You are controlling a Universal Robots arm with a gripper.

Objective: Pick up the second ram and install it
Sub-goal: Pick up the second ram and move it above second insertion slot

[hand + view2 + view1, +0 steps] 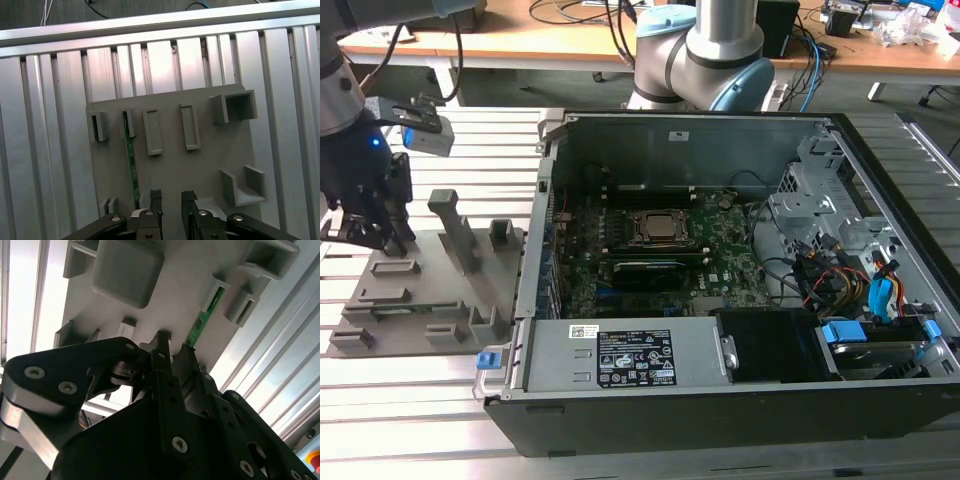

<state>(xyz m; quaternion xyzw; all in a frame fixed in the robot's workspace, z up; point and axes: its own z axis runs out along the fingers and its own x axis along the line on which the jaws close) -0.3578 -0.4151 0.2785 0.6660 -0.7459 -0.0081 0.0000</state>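
Note:
The second ram is a thin green stick standing on edge in a slot of the grey holder plate; the second wrist view shows the ram too. My gripper hangs just above the plate, open, with nothing between its black fingers. The stick lies just outside one finger, not between the two. In the exterior view the gripper is over the far end of the holder plate, to the left of the open computer case.
The case holds a motherboard with a CPU socket, a black card, cables and a drive bay. A tall post and blocks rise from the plate. The base is ribbed aluminium rails.

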